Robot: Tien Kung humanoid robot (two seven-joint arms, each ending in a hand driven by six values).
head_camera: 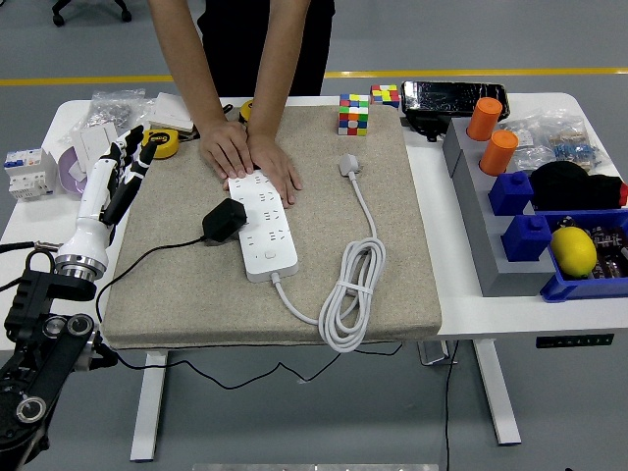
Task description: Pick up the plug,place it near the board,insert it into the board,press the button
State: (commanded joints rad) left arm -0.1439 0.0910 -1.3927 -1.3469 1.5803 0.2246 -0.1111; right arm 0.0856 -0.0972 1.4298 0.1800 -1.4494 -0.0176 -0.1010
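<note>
The black plug (224, 220) lies on the beige mat just left of the white power strip (263, 225), its black cable trailing off to the lower left. A person's two hands (249, 155) press down on the far end of the strip. My left hand (122, 162) is raised at the mat's left edge, well left of the plug, fingers spread and empty. The strip's own white cord (351, 294) coils to the right and ends in a white plug (350, 166). The right arm does not show.
Yellow tape measure (159, 142), bags and a white breaker (27, 172) sit at the far left. Two Rubik's cubes (354, 113) stand at the mat's far edge. Blue bins, orange cups (497, 152) and a lemon (573, 249) fill the right side.
</note>
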